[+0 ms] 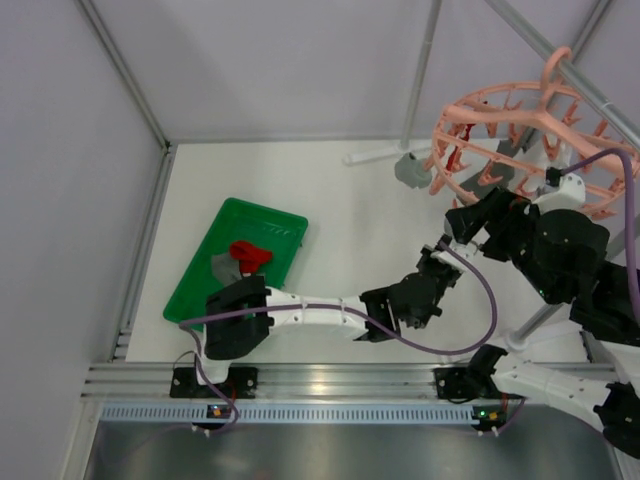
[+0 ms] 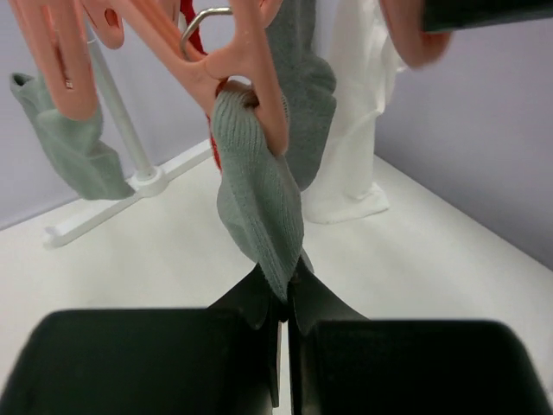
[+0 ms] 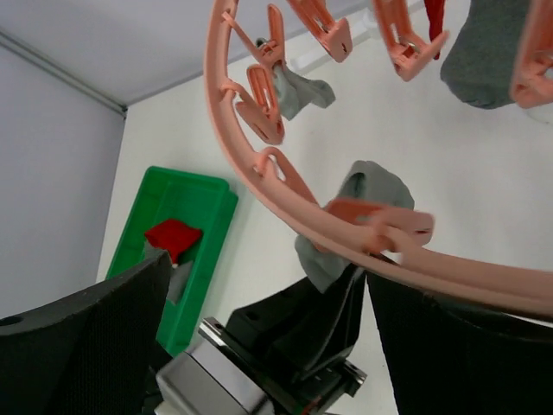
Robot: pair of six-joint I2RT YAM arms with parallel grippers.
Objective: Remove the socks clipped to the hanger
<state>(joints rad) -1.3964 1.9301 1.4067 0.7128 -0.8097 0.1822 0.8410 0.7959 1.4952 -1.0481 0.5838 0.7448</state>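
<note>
1. Partly done: two socks are off, a red sock (image 1: 250,255) and a loose grey sock (image 1: 222,266), both lying in the green tray (image 1: 275,228) near the left edge of the table
2. Hanger (image 1: 520,110) hangs over the far right corner, at least four socks still clipped, among them an edge grey sock (image 1: 410,170), a dark grey sock (image 3: 492,52) and a hanging red sock (image 3: 435,15)
3. Left gripper (image 2: 281,290) is pinched together on the lower tip of the gripped grey sock (image 2: 259,207); its top is still in a pink clip (image 2: 259,86)
4. Right gripper (image 1: 468,222) has fingers apart, holds nothing, and sits just beside the hanger ring
5. Estimate: under half done; this sock needs pulling free, then the rest
</note>
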